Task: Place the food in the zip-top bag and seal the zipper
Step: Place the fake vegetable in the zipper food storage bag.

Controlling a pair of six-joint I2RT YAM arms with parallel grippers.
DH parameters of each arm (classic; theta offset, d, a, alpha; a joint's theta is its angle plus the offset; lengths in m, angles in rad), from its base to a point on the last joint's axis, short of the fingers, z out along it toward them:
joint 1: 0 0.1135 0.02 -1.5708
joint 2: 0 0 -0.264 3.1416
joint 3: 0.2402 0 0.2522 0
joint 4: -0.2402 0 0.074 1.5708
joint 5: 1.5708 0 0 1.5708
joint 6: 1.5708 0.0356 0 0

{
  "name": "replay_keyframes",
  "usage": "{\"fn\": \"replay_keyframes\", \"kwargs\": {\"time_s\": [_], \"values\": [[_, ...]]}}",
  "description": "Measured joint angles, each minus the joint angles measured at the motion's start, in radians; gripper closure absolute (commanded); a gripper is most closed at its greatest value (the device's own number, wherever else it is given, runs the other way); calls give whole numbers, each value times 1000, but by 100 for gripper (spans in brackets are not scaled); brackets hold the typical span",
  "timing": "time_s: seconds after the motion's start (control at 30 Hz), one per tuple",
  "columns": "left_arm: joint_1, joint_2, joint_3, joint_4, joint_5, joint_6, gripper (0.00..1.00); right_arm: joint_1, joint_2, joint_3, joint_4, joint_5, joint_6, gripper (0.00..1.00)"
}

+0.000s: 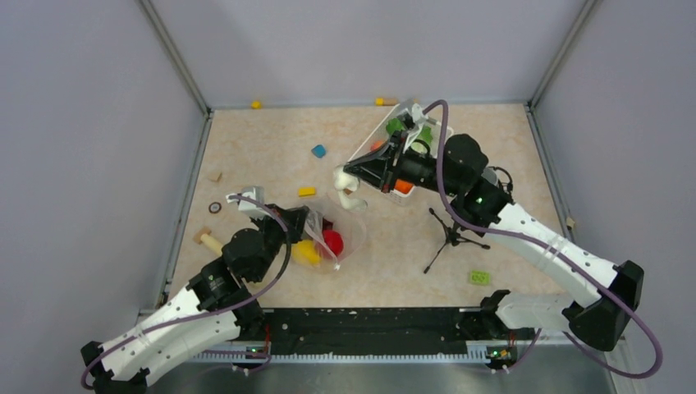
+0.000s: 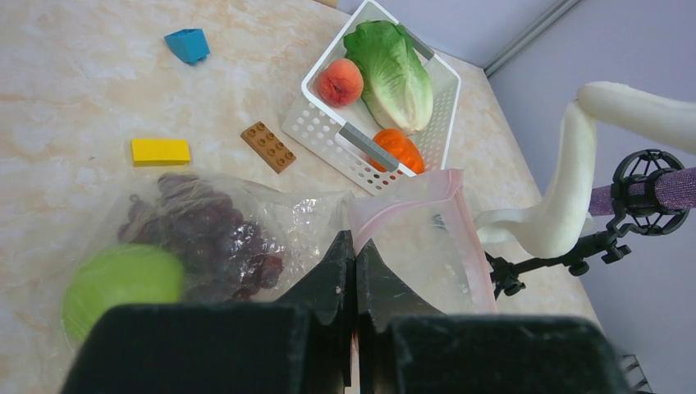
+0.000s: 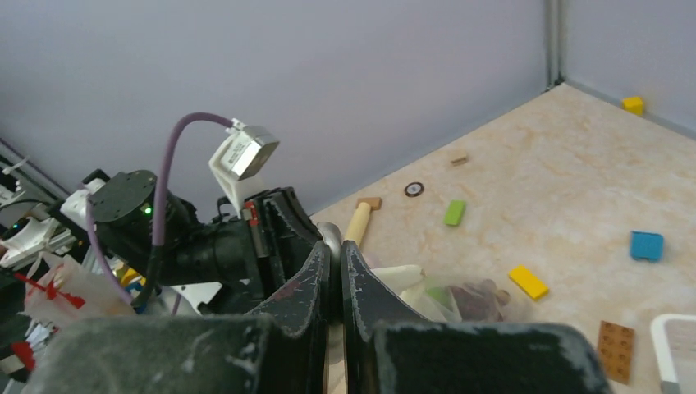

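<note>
Your left fingers (image 2: 343, 264) were clamped on the clear crinkly zip-top bag (image 2: 283, 215) at its rim; your right fingers (image 3: 318, 272) pinched a cream curled strip (image 2: 574, 164).

Overhead looking down, wrist views close, sharing bag (image 2: 304, 217)

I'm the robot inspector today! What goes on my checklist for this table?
Surface: beige marbled table, no spills seen.
Job's things: zip-top bag holds grapes, a yellow-green fruit and a red apple; lettuce, peach-coloured fruit and orange food sit in the white basket.
Clutter: blue block, yellow block, brown brick, green brick, wooden mallet, scattered.
Grippers: left gripper shut on the bag's pink zipper; right gripper shut on a white floppy thing near the bag's mouth.
Cables: purple cable looping along each arm.
Surroundings: grey walls; small black tripod on the table.
</note>
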Motion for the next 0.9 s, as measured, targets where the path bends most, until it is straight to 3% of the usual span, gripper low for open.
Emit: {"fn": "replay_keyframes", "kwargs": {"time_s": [0.5,0.9], "values": [[0,0,0,-5,0,0,100,111,6,-58,53,-1,-18,100],[0,0,0,-5,8,0,100,126,0,-58,52,35,-26,100]]}}
